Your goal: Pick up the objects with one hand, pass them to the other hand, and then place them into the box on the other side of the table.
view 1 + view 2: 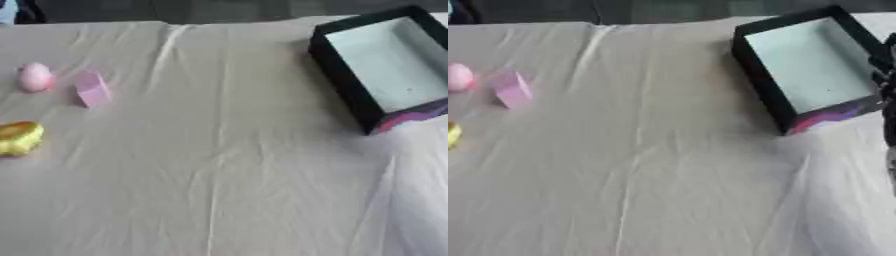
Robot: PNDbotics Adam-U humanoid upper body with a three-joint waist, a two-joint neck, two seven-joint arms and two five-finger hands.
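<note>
Covering the tabletop (227, 165) is a pale beige cloth, creased in long folds running from near to far. No brand, label or readable writing can be made out on anything in view; only a splash of purple and red colour is seen on the near wall of the box.

A dark, jointed shape is seen at the right edge of the right eye view, at about 3 o'clock, just beside the box; it appears to be part of the robot's right arm (888, 95), but its hand cannot be made out, so whether the fingers are wide or narrow cannot be told. The left hand is shown in neither view.

The box (337, 70) is set at about 2 o'clock, askew to the table edge. Its walls are black and its floor is a pale bluish white, with nothing seen inside.

Three objects are laid at about 9 to 10 o'clock, well apart from the box. A pink egg-shaped object (35, 77) is at the left, and a pink block (92, 89) is placed just beside it, tilted. A glossy yellow object (19, 138) is found nearer the front, by the left edge; its shape is rounded and lumpy.
</note>
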